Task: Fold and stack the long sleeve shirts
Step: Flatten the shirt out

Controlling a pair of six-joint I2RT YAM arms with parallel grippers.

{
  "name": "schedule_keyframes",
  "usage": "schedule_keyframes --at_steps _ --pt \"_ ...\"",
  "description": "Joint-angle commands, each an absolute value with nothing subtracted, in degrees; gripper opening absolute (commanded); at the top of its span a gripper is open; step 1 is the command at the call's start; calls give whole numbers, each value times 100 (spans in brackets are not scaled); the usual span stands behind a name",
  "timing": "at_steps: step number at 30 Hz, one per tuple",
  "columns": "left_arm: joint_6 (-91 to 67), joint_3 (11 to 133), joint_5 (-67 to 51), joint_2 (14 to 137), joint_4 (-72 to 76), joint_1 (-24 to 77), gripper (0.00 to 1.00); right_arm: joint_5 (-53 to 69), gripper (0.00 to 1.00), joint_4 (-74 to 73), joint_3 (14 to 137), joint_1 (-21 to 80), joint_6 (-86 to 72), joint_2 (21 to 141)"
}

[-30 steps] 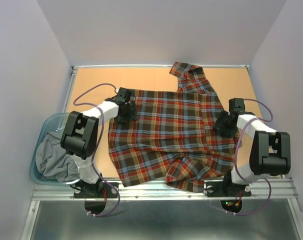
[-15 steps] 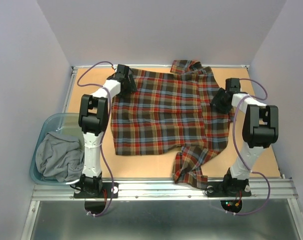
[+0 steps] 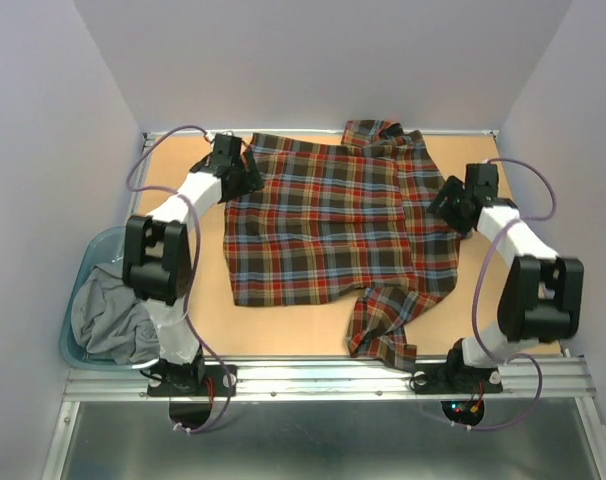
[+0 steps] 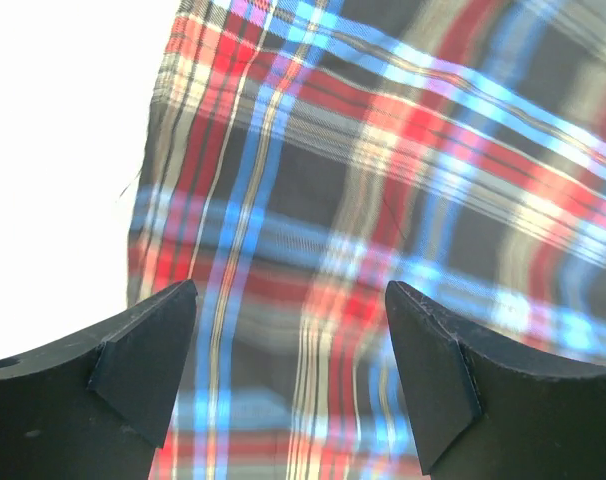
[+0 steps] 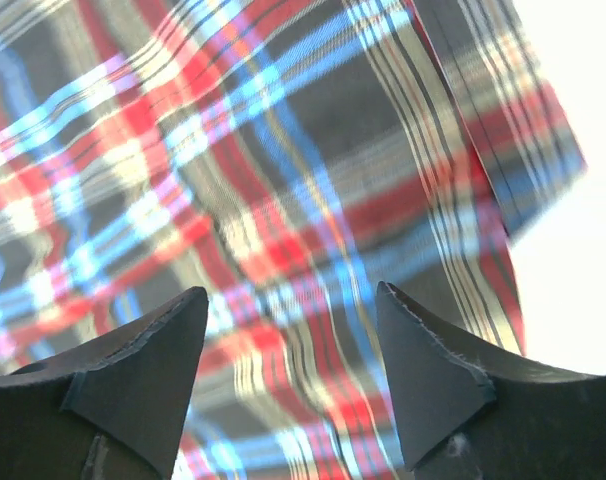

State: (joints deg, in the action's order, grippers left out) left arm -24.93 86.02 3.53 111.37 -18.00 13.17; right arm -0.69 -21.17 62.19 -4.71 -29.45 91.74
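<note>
One of the long sleeve shirts, a red, brown and blue plaid button-up (image 3: pixel 333 220), lies spread flat on the tan table (image 3: pixel 183 290). One sleeve (image 3: pixel 381 133) is bunched at the far edge and the other (image 3: pixel 383 330) trails toward the front. My left gripper (image 3: pixel 237 172) hovers at the shirt's far left corner, open, with plaid cloth (image 4: pixel 383 150) lying below its fingers (image 4: pixel 291 290). At the shirt's right edge my right gripper (image 3: pixel 447 207) is open too, over plaid cloth (image 5: pixel 233 150), with nothing between its fingers (image 5: pixel 292 290).
A translucent blue tub (image 3: pixel 75 300) off the table's left side holds a crumpled grey garment (image 3: pixel 113 310). Pale walls close in the table on the left, far and right sides. A metal rail (image 3: pixel 323 378) runs along the front by the arm bases.
Both arms pushed the shirt toward the far edge, then rose. The shirt now lies farther back and flatter, and both grippers' jaws have widened off the cloth.
</note>
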Motion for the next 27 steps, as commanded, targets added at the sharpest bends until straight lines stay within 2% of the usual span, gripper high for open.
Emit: schedule_keyframes --at_steps 1,5,8,21,27 --pt "-2610 7368 299 9696 -1784 1529 87 -44 72 -2364 5398 -475 -2830 8272" --pt "-2751 5963 27 9080 -1907 1898 81 184 67 -2540 4590 -475 -2900 7420" --pt "-2786 5460 -156 8930 -1916 2249 75 342 63 -2549 4307 -475 -2979 7173" --pt "-2408 4781 -237 9378 -2662 2566 63 18 61 -2549 3938 -475 -3190 7313" --pt "-2391 4957 182 9247 -3330 2566 63 -316 62 -2558 3937 -475 -3270 7330"
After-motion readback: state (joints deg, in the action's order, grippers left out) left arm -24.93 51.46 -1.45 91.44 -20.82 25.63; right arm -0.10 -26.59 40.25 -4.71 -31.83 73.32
